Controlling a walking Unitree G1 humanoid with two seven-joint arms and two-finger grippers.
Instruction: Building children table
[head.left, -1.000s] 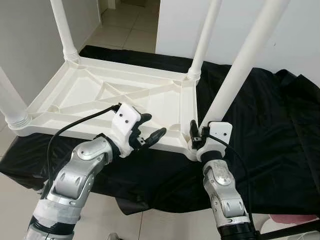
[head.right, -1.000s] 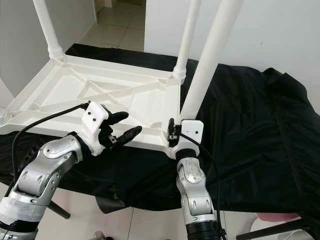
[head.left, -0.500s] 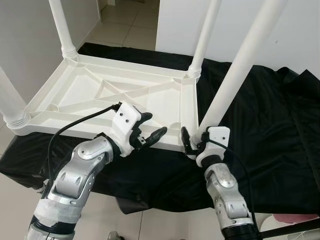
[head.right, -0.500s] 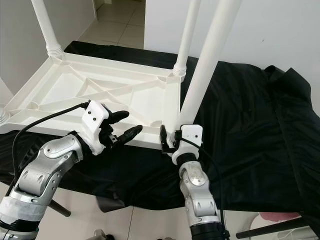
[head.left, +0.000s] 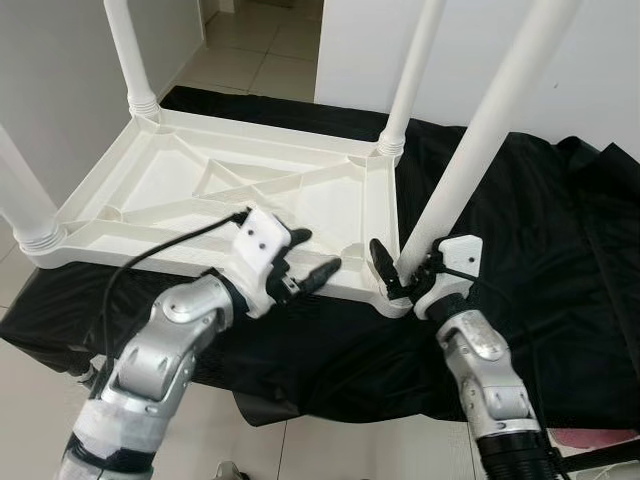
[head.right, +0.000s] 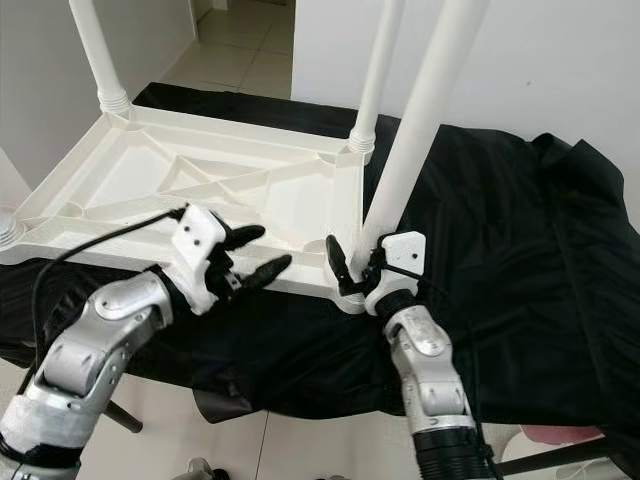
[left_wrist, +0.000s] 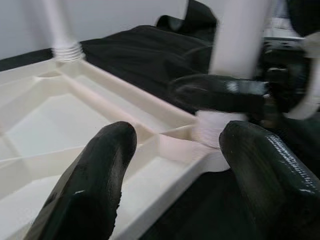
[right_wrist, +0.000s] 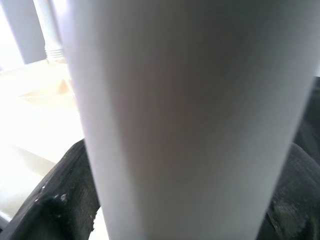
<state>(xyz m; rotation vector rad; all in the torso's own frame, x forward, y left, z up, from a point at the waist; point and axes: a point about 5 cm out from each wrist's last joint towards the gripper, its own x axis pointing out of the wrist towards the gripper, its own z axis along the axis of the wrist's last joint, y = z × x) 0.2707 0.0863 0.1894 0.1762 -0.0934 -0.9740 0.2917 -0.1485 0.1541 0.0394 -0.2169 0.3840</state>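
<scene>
**Upturned white table, right claw at the near-right leg**

Far left: 2 white plastic legs, 1 at the near-left corner (head.left: 22, 205) and 1 at the far-left corner (head.left: 128, 55), each round, smooth, and ringed with ribbed threads where seated in its socket.

Between them, lying upside down on a black cloth (head.left: 540, 260): the white plastic tabletop (head.left: 180, 185), a shallow rectangular tray shape with a raised rim and diagonal stiffening ribs crossing its underside. Nothing loose resting in its compartments.

Left of centre: the left arm, silver and bent at the elbow, reaching forward over the near rim. Left gripper (head.left: 305, 258) hovering just above that rim, its 2 black fingers (left_wrist: 95, 185) spread apart with nothing between them; released. Black cable looping back from the white wrist housing over the tabletop.

Centre, at the back: a 3rd leg (head.left: 408, 75) standing upright in the far-right corner socket.

Right of centre: the 4th leg (head.left: 480, 135), thicker-looking and closest to the camera, rising at a slight lean from the near-right corner socket. Right arm raised steeply from below, wrist tilted toward that corner. Right gripper (head.left: 392, 272) set around the base of this leg just above the threaded collar, 1 black finger (right_wrist: 55, 200) on each side of the white tube. Not actually clenched on it, merely straddling.

Far right: crumpled folds of the black cloth against a white wall.
</scene>
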